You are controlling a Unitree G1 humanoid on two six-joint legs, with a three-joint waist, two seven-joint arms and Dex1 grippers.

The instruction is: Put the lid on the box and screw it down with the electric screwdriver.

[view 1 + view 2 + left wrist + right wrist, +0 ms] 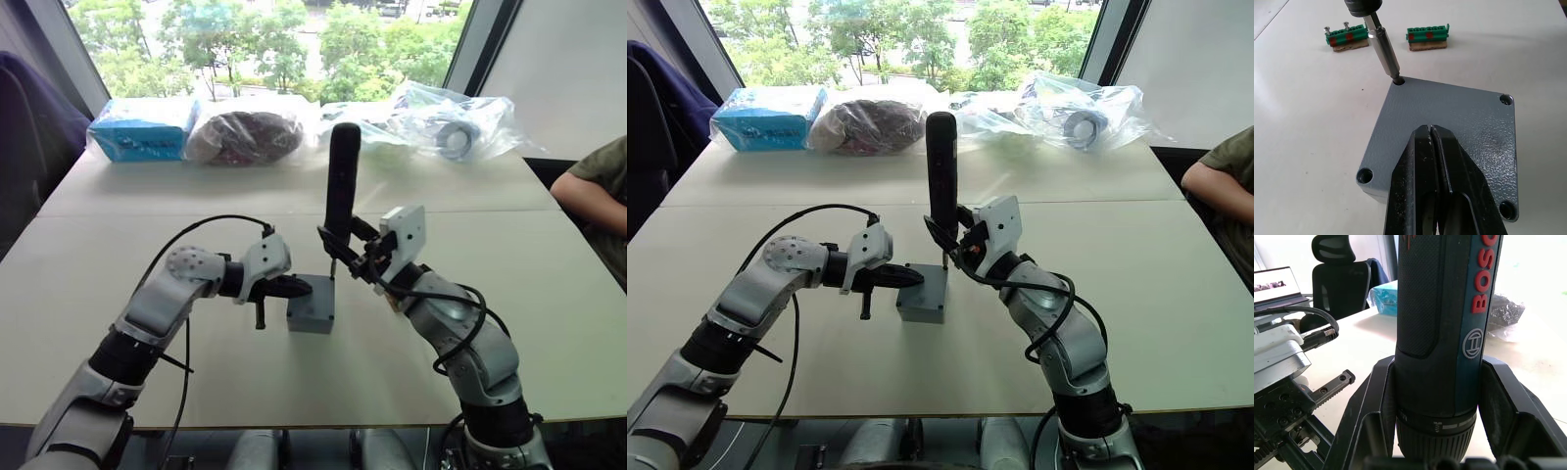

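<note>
1. The lid (1449, 132) already sits on the box (312, 315), near the middle of the table (88, 294), toward its front edge.
2. The electric screwdriver (342, 181) stands upright, its bit (1383, 49) seated in the lid's far corner hole.
3. The right gripper (1437, 406) clamps the driver's body between its two fingers.
4. The left gripper (1432, 147), fingers pressed together, bears down on the lid's flat face to steady it.
5. Judged step: driving the first corner screw; the other three corner holes look empty.
6. Next calls for lifting the bit and fetching a screw from the green connectors (1386, 38) to the right of the box.
</note>
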